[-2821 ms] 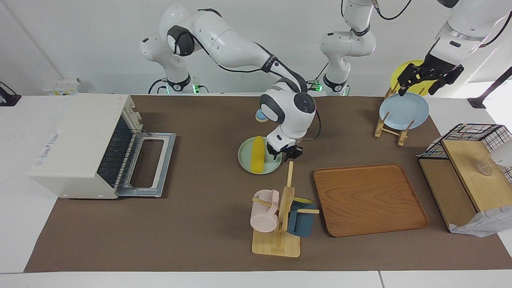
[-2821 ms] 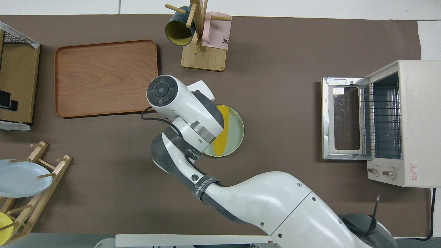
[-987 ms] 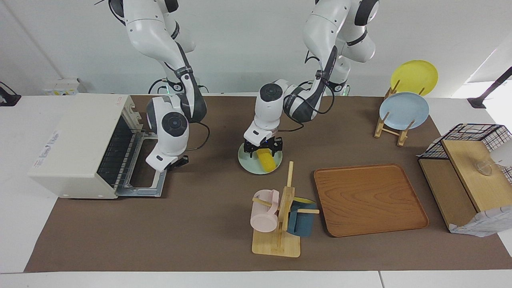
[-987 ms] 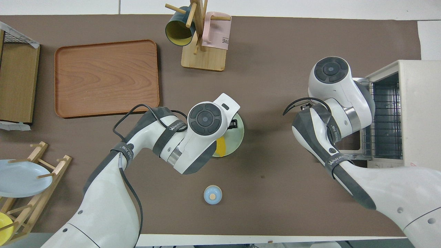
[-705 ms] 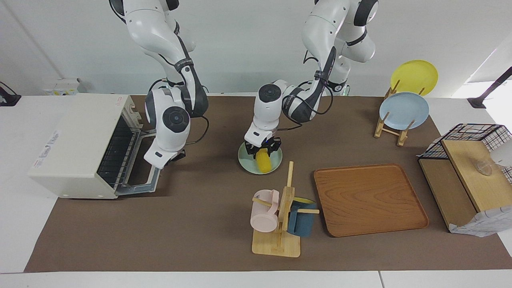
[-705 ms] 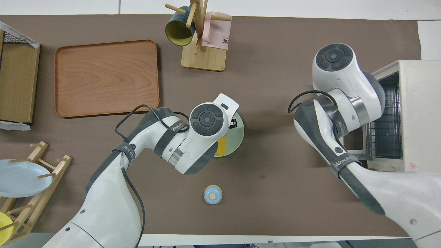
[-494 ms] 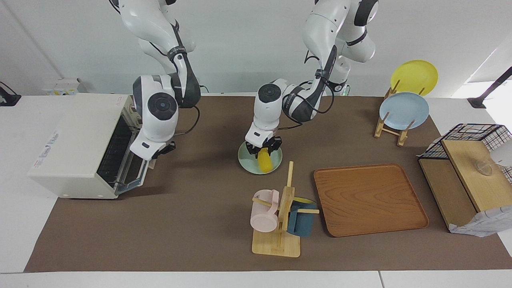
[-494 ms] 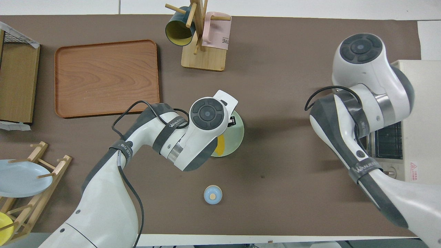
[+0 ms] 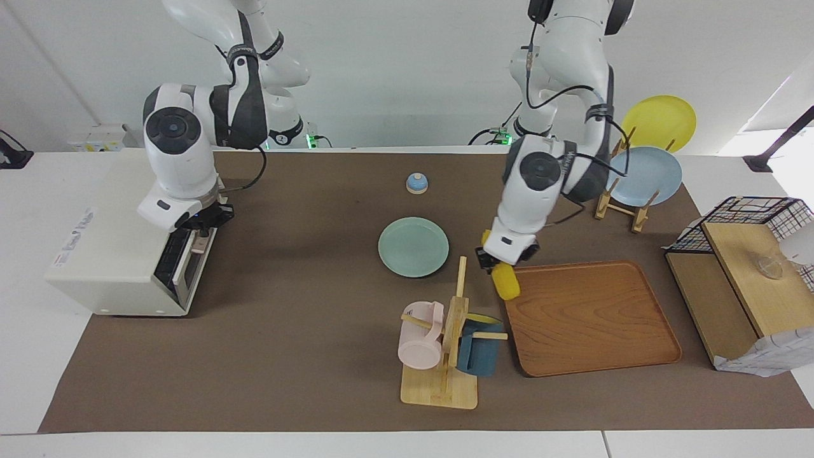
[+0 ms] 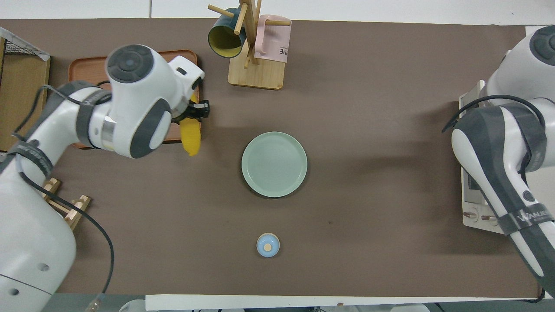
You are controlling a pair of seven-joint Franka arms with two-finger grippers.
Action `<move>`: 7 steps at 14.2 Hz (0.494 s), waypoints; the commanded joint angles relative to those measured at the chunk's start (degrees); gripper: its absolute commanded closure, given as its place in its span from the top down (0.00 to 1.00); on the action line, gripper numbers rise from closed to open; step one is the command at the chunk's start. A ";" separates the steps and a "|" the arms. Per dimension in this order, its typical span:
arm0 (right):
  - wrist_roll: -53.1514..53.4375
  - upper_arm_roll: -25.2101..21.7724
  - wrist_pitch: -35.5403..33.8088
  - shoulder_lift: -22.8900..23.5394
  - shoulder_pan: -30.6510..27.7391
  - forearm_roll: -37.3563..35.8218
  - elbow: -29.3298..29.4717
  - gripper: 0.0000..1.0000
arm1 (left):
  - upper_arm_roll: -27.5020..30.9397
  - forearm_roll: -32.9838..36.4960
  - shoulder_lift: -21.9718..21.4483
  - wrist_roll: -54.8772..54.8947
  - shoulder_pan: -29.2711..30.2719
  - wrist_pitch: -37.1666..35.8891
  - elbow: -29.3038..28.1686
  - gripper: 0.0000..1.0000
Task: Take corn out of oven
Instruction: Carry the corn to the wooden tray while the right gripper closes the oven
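Left pincer (image 9: 502, 262) clamps corn (image 9: 507, 281), over tray edge (image 9: 528, 362)

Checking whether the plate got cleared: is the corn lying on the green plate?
No, the green plate is bare; the left gripper holds the corn over the wooden tray's edge.

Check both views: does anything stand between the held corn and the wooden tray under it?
Nothing visible does. The left claw holds the corn in the air over the wooden tray's edge toward the right arm's end; the mug rack stands beside that edge, clear of it.
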 commanded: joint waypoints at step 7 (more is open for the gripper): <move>-4.88 -0.01 -5.51 -5.51 -4.54 11.66 4.36 1.00 | -0.83 2.76 10.21 8.95 8.93 5.32 10.19 0.37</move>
